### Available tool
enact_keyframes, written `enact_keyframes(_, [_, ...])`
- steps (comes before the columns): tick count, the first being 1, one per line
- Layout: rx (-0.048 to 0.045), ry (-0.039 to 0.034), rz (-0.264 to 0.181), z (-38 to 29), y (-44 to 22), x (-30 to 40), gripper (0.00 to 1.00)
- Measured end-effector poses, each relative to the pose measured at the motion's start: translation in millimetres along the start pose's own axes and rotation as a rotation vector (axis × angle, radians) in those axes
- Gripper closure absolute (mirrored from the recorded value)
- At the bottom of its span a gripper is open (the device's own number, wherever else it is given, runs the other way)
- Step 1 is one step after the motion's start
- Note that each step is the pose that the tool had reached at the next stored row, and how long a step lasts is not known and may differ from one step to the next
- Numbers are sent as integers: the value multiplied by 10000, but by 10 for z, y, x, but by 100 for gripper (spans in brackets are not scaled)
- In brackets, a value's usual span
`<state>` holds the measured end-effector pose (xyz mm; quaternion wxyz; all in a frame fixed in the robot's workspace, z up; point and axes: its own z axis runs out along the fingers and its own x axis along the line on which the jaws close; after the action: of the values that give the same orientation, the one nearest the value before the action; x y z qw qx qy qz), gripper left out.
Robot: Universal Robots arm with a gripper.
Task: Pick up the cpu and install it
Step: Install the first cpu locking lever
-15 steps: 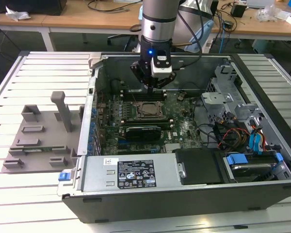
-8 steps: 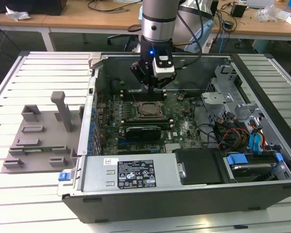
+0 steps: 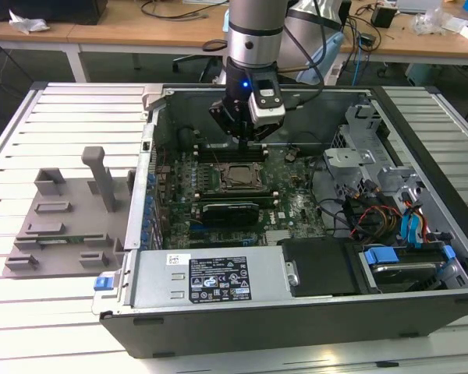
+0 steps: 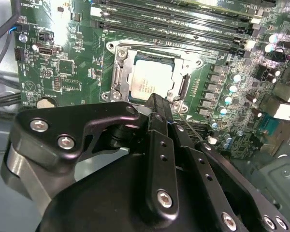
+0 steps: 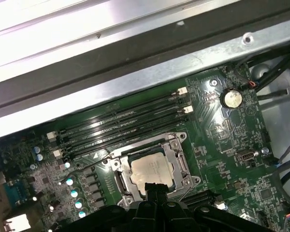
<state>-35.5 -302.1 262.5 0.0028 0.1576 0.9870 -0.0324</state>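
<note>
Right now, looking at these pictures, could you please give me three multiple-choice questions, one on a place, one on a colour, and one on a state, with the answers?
1. Where does the cpu lie?
A. on the grey stand outside the case
B. in the socket frame on the motherboard
C. on the power supply

2. What colour is the motherboard?
A. green
B. red
C. white

3. How does the computer case stand?
A. closed with its side panel on
B. open, its inside exposed
C. turned upside down

Answers: 1 B, both wrist views show the silver-grey chip inside the metal socket frame. 2 A, the board is green in every view. 3 B, the exterior view looks straight into the case, with the gripper above the board.
</note>
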Motion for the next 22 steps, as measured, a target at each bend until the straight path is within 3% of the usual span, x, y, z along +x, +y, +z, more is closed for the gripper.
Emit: enact_keyframes(22, [-22,-87,-1379,0,0,0,89])
